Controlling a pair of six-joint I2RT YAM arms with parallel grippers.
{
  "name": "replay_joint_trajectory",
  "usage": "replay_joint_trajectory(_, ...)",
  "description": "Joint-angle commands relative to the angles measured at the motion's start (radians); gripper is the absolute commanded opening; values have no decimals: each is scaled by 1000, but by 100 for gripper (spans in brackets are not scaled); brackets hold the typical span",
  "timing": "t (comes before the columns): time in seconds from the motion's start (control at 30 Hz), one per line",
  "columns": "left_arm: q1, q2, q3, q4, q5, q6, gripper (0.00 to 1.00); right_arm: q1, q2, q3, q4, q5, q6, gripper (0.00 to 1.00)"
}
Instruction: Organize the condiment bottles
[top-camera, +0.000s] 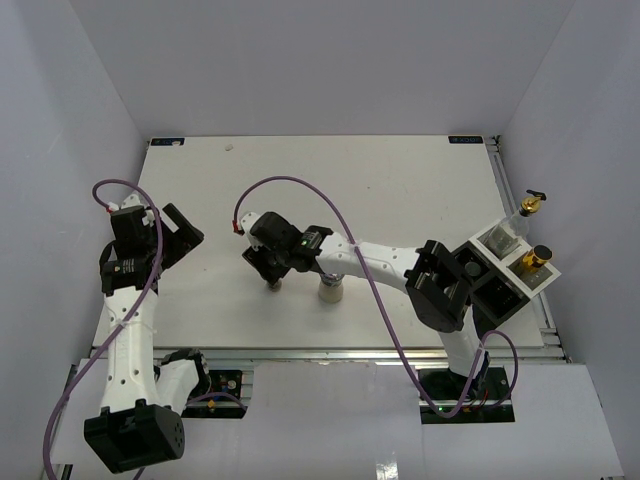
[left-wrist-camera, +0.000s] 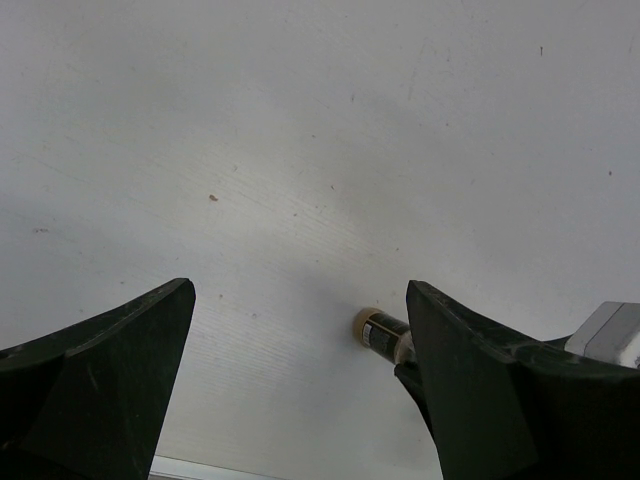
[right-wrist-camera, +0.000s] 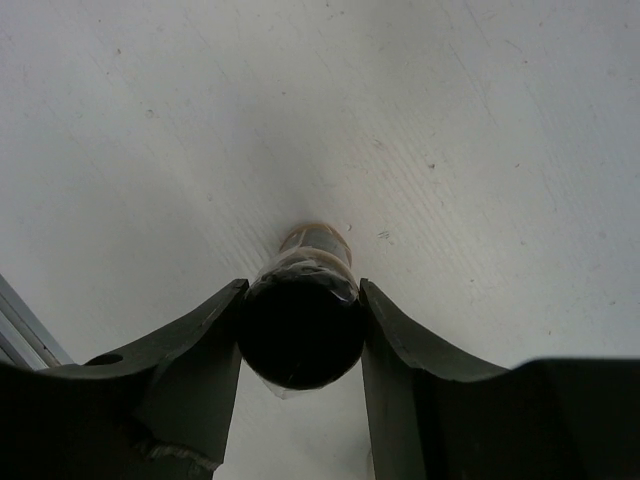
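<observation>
My right gripper (top-camera: 272, 268) (right-wrist-camera: 301, 287) stands near the table's middle, shut on a small dark jar (top-camera: 272, 286) (right-wrist-camera: 300, 335). Both fingers press the sides of its black cap, and the jar's base rests on the table. The left wrist view shows that same jar (left-wrist-camera: 383, 335) beyond my open left gripper (left-wrist-camera: 298, 300), which is at the table's left (top-camera: 180, 235) with nothing between its fingers. A second small bottle with a silvery top (top-camera: 331, 290) stands just right of the held jar. At the right, a clear glass bottle with a gold spout (top-camera: 530, 206) and a yellow-labelled bottle (top-camera: 537, 262) stand in the rack.
The black compartmented rack (top-camera: 505, 297) sits at the table's right edge, next to the right arm's elbow (top-camera: 440, 285). A purple cable (top-camera: 330, 215) arcs over the right arm. White walls close in the table on three sides.
</observation>
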Motion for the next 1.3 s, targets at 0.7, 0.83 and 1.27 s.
replay_joint_trajectory(0.7, 5, 8, -125, 132, 338, 16, 98, -330, -615, 71, -414, 224, -51, 8)
replay_joint_trajectory(0.83, 3, 46, -156, 146, 403, 36, 98, -519, -810, -79, -414, 218, -38, 8)
replay_joint_trajectory(1.27, -78, 120, -140, 193, 392, 14, 98, -851, -1020, -342, -451, 203, -52, 8)
